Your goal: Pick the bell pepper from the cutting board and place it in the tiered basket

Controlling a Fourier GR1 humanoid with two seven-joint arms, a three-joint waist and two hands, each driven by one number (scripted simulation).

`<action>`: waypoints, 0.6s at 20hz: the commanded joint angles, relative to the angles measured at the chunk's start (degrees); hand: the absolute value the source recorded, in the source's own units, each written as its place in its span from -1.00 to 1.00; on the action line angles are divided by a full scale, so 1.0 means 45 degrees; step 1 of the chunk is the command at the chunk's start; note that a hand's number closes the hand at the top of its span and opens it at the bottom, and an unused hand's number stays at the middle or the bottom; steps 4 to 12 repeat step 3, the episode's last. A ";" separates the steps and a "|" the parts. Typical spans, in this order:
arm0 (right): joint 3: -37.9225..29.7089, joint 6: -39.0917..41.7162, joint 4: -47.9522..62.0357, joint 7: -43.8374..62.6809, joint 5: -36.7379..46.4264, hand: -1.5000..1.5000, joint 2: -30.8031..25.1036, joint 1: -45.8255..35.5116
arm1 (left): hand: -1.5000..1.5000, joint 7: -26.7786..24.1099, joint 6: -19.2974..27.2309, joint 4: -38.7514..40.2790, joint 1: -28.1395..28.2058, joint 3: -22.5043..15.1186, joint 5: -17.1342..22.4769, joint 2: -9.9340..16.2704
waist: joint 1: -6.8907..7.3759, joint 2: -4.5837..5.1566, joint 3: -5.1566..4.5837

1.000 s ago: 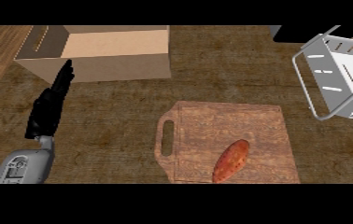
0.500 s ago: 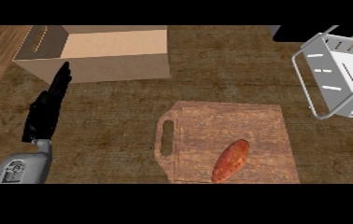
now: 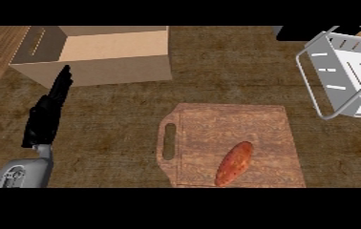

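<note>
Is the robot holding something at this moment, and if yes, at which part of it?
Nothing is held. The left hand is open, fingers straight, beside the cardboard box. The bell pepper lies untouched on the cutting board.

Open cardboard box [image 3: 106, 56] on brown counter [image 3: 112, 128].

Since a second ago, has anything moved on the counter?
Barely. The left hand has edged slightly down, fingers straight, holding nothing. The pepper lies as before on the board; the basket and box are unmoved. The right hand is out of view.
</note>
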 commanded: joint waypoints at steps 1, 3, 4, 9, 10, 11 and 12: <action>-0.0760 0.1007 0.0496 -0.1027 -0.0744 -1.00 -0.0365 0.1260 | 0.00 -0.0086 -0.0208 0.0045 0.0073 0.0269 0.0154 0.0264 | -0.0121 -0.0006 0.0037; -0.0889 0.1261 0.0530 -0.1551 -0.0888 -1.00 -0.0195 0.1883 | 0.00 0.0113 0.0080 -0.0301 0.0293 0.0015 -0.0065 -0.0044 | -0.0078 -0.0024 0.0056; -0.0889 0.1261 0.0530 -0.1551 -0.0888 -1.00 -0.0195 0.1883 | 0.00 0.0113 0.0080 -0.0301 0.0293 0.0015 -0.0065 -0.0044 | -0.0078 -0.0024 0.0056; -0.0889 0.1261 0.0530 -0.1551 -0.0888 -1.00 -0.0195 0.1883 | 0.00 0.0113 0.0080 -0.0301 0.0293 0.0015 -0.0065 -0.0044 | -0.0078 -0.0024 0.0056; -0.0889 0.1261 0.0530 -0.1551 -0.0888 -1.00 -0.0195 0.1883 | 0.00 0.0113 0.0080 -0.0301 0.0293 0.0015 -0.0065 -0.0044 | -0.0078 -0.0024 0.0056; -0.0889 0.1261 0.0530 -0.1551 -0.0888 -1.00 -0.0195 0.1883 | 0.00 0.0113 0.0080 -0.0301 0.0293 0.0015 -0.0065 -0.0044 | -0.0078 -0.0024 0.0056; -0.0889 0.1261 0.0530 -0.1551 -0.0888 -1.00 -0.0195 0.1883 | 0.00 0.0113 0.0080 -0.0301 0.0293 0.0015 -0.0065 -0.0044 | -0.0078 -0.0024 0.0056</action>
